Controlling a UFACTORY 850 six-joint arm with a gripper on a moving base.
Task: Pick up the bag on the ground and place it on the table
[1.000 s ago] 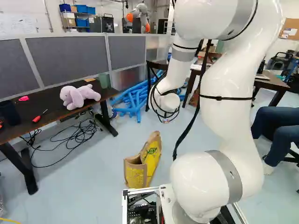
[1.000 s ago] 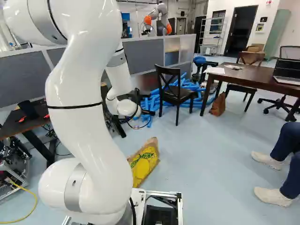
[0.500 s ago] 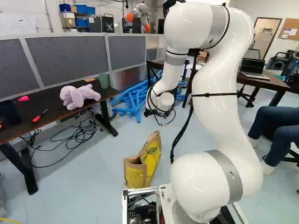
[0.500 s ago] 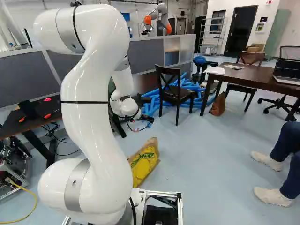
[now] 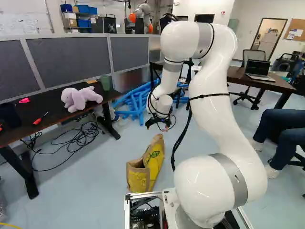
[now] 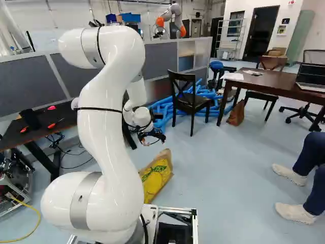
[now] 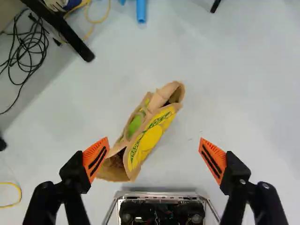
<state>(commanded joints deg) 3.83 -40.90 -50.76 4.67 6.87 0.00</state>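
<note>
Bag [image 7: 146,140] of brown paper with yellow print, slumped and creased on the floor [image 7: 243,93], just ahead of the front edge of the base frame [image 7: 159,193] and well out from the right end of the desk [image 5: 52,113] in the left base view. Above, with pads spread wide and nothing pinched, a black gripper [image 7: 153,150].

Probably light for its bulk, limp along the sides, a little stiffer at the folds. Cannot tell about any load inside. Dry paper, so likely not very slippery, but easy to crush and quick to tear at a thin rim. Best taken near the middle, across the narrow width, with several layers between the pads — not by a single loose lip. Aslant to the closing line in the wrist view, so perhaps worth turning the wrist first. Squeeze firmly enough against sagging, then lift slowly — no jerk.
</note>
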